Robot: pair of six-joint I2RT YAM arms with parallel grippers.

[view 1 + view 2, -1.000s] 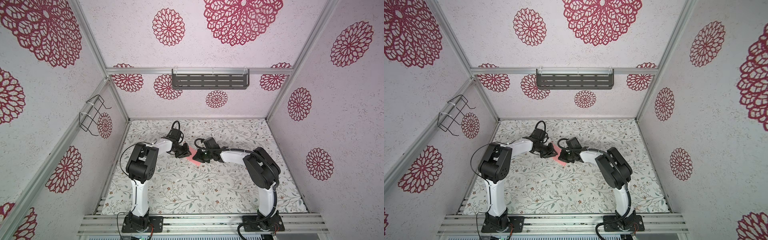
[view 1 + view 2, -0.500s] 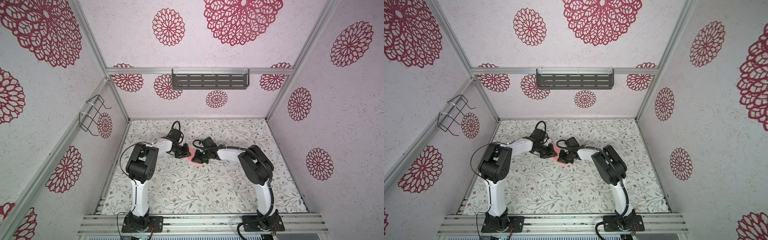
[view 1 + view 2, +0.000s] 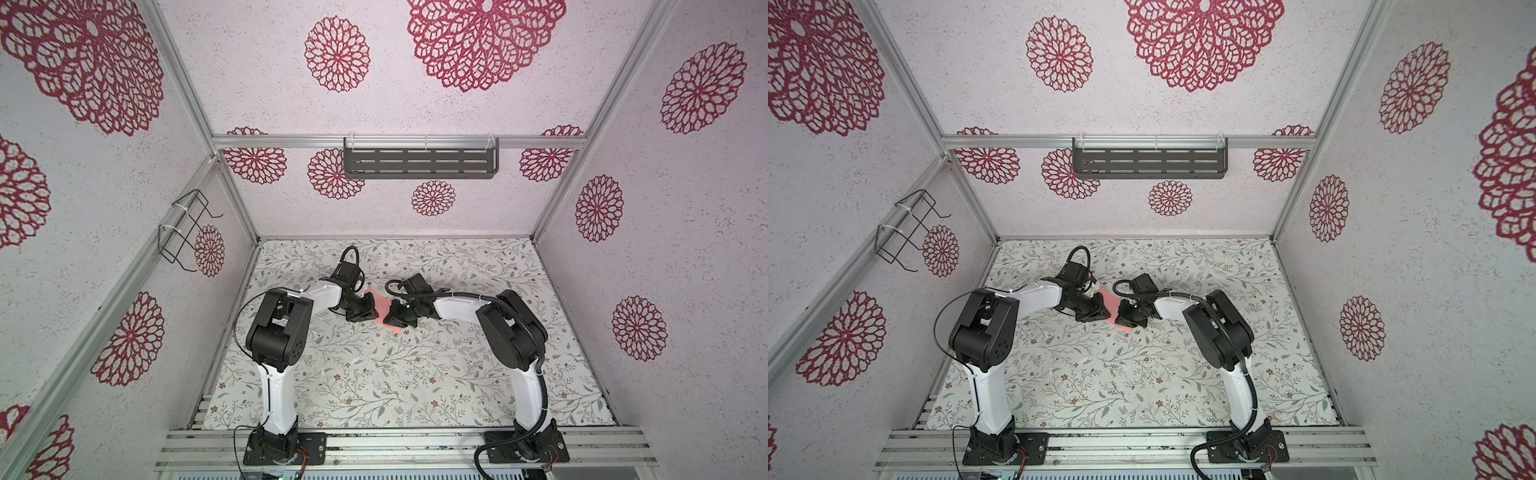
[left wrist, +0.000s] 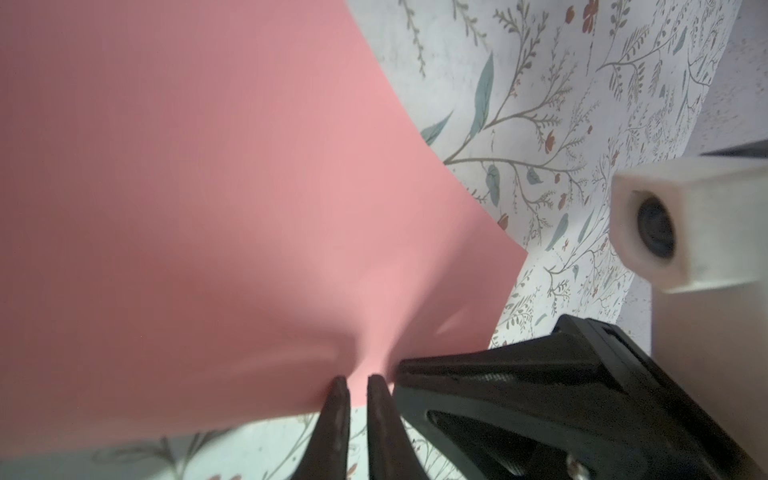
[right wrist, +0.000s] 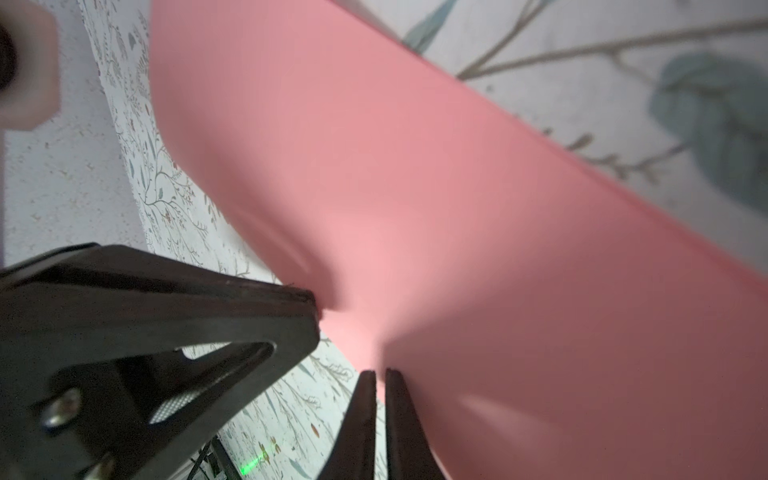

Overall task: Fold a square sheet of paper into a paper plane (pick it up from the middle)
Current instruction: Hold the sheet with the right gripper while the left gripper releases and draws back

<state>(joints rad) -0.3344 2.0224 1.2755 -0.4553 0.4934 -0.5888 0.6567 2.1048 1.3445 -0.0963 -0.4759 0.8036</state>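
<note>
The square sheet of paper (image 3: 385, 308) (image 3: 1111, 304), plain salmon pink, is near the middle of the floral table, between both grippers. My left gripper (image 3: 371, 312) (image 3: 1101, 311) is shut on its left edge, and the sheet puckers at the fingertips (image 4: 341, 384). My right gripper (image 3: 392, 319) (image 3: 1121, 318) is shut on the opposite edge, close beside the left one. In the left wrist view the paper (image 4: 208, 187) fans out beyond the gripper (image 4: 359, 380), with a right finger (image 4: 519, 382) alongside. In the right wrist view the paper (image 5: 457, 208) bows up from the gripper (image 5: 380, 374).
A floral cloth (image 3: 374, 374) covers the table inside a walled booth. A dark slotted shelf (image 3: 419, 163) hangs on the back wall and a wire basket (image 3: 187, 230) on the left wall. An aluminium rail (image 3: 395, 440) with both arm bases runs along the front.
The right arm's elbow has swung a little to the left. Both grippers stayed at the paper and closed slightly tighter on it.
</note>
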